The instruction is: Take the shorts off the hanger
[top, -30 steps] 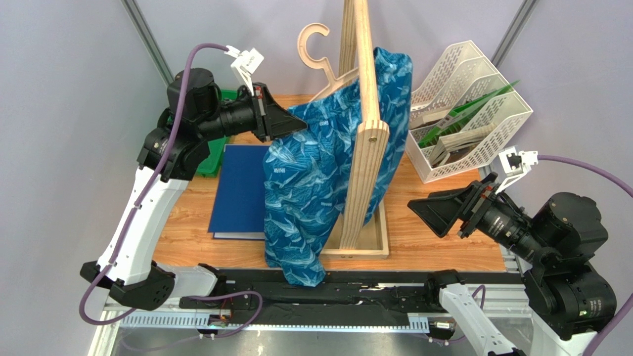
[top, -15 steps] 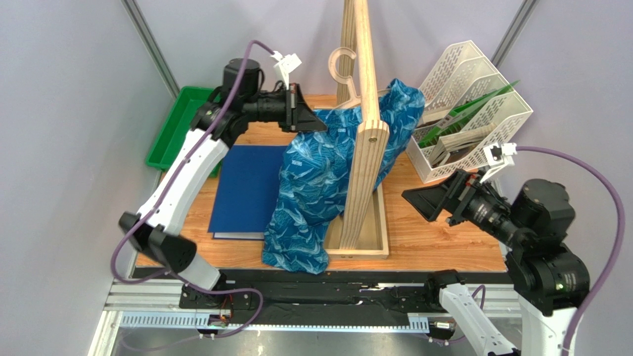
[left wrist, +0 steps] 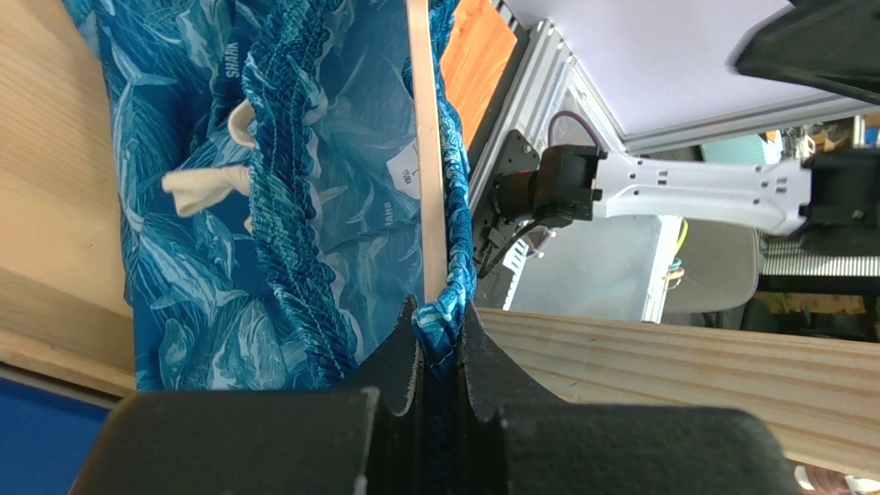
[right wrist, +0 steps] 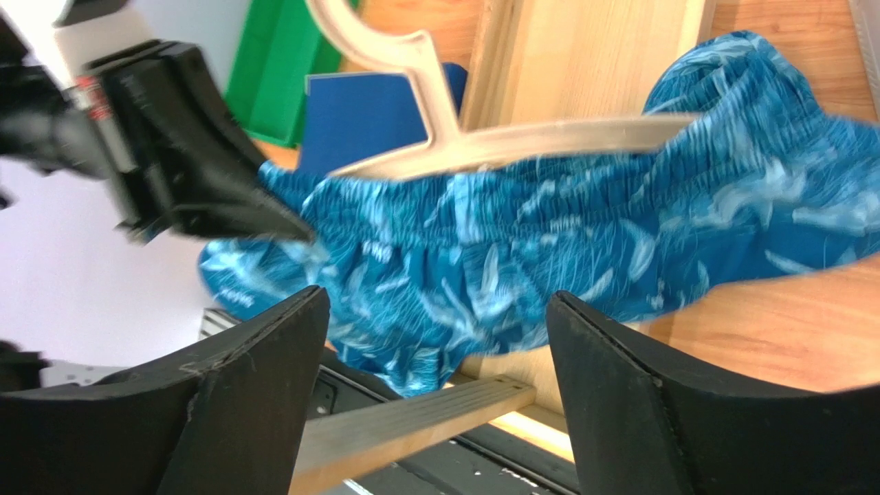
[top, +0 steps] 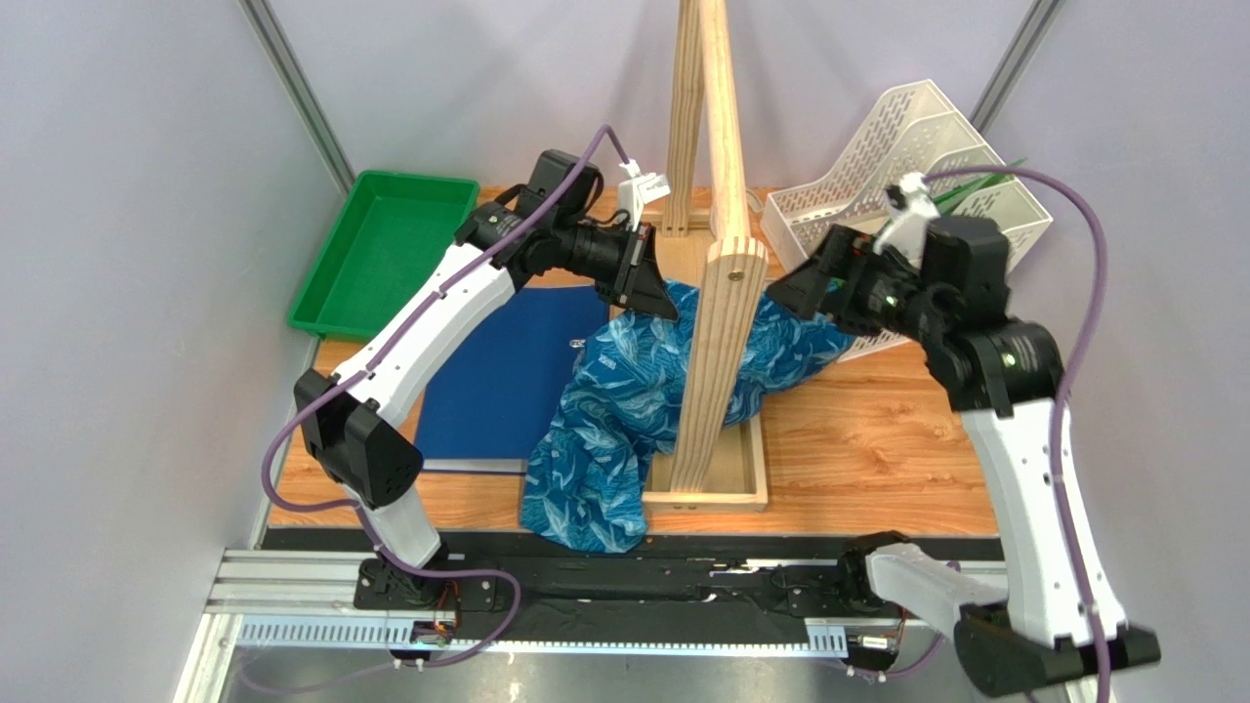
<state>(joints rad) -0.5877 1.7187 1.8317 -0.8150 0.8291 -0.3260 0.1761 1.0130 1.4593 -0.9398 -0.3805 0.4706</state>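
Note:
The blue wave-print shorts [top: 616, 396] hang above the wooden stand's base, trailing down to the table's front edge. They still sit on the thin light-wood hanger [right wrist: 516, 139], whose hook points up-left in the right wrist view. The hanger's bar [left wrist: 428, 155] runs inside the waistband in the left wrist view and is hidden in the top view. My left gripper [top: 663, 308] is shut on a fold of the shorts [left wrist: 310, 206] at the hanger's end. My right gripper [top: 785, 290] is open and empty, just right of the stand, with the shorts [right wrist: 578, 237] beyond its fingers.
The thick upright wooden stand [top: 719, 279] rises between the two grippers, its base frame [top: 756, 491] on the table. A dark-blue binder [top: 484, 374] lies to the left, a green tray [top: 374, 249] at back left and a white file rack [top: 954, 147] at back right.
My left gripper moved right and down with the shorts and hanger, which were lowered but are still held well above the table. My right arm swung down and in to the stand's right side.

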